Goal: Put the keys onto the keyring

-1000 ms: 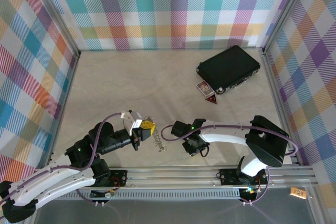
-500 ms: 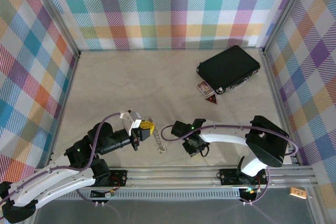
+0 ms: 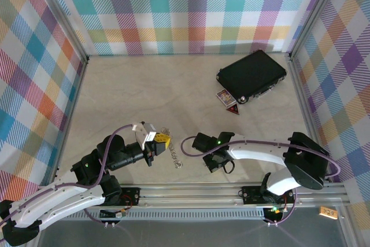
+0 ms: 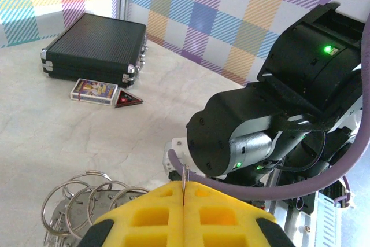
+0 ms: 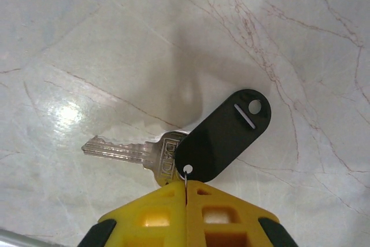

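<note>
The small key with a silver toothed blade and a black oval plastic tag (image 5: 215,137) lies over the pale marbled tabletop (image 3: 144,96), blade pointing left in the right wrist view. The lower end of its tag meets the seam of the right gripper (image 5: 186,184). The yellow jaws are clenched there, pinching the tag's thin wire ring, and they cover part of the key's silver head. From above, that gripper (image 3: 215,163) sits right of centre, close to the aluminium rail (image 3: 231,189) along the table's near edge.

Just to its left, the silvery link-chain keyring (image 3: 174,155) trails down from the left gripper (image 3: 162,140), whose yellow jaws are pressed together on it. In the left wrist view, the chain's wire loops (image 4: 87,198) bunch beside the gripper (image 4: 184,189), and the right arm's black housing (image 4: 254,125) looms near.

A narrow gap of bare table separates the two grippers. The middle and far left of the table lie open up to the checked walls. A black rectangular case (image 3: 252,74) sits in the far right corner, with a small card box (image 3: 225,97) and a red triangular piece (image 3: 232,110) just beside it.
</note>
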Robot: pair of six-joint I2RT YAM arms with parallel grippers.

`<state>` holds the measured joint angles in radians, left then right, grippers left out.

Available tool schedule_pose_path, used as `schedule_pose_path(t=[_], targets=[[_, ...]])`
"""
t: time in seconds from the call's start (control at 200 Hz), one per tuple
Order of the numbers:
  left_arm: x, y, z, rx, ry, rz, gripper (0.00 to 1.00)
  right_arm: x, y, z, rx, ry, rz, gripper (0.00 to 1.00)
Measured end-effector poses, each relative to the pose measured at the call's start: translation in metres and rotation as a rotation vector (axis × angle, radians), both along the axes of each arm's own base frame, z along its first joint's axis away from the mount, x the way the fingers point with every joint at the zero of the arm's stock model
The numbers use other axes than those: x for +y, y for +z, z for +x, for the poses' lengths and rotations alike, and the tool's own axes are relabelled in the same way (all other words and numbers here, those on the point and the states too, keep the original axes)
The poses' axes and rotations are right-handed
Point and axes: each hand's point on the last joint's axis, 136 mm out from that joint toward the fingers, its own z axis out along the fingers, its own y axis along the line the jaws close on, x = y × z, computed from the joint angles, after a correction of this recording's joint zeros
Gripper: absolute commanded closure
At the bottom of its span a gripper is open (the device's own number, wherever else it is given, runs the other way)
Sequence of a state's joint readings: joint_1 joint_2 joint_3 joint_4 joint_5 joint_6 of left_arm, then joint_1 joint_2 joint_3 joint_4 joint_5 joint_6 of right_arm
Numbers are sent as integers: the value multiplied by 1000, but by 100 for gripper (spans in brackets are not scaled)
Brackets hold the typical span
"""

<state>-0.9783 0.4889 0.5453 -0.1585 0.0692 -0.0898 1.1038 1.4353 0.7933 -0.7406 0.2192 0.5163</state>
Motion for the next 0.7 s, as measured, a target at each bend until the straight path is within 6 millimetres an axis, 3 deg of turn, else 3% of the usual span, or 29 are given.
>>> schedule_pose_path(t=[0.135,0.425,0.7], targets=[[0,0,0,1,-1,1,100,4,16,-1,-46,39,102,100],[-11,3,-5,24,-58,25,100,29,103,0,-273,272,473,100],[-35,25,-22,3,-232,34,100,46,161,-23,-355,574,643,100]])
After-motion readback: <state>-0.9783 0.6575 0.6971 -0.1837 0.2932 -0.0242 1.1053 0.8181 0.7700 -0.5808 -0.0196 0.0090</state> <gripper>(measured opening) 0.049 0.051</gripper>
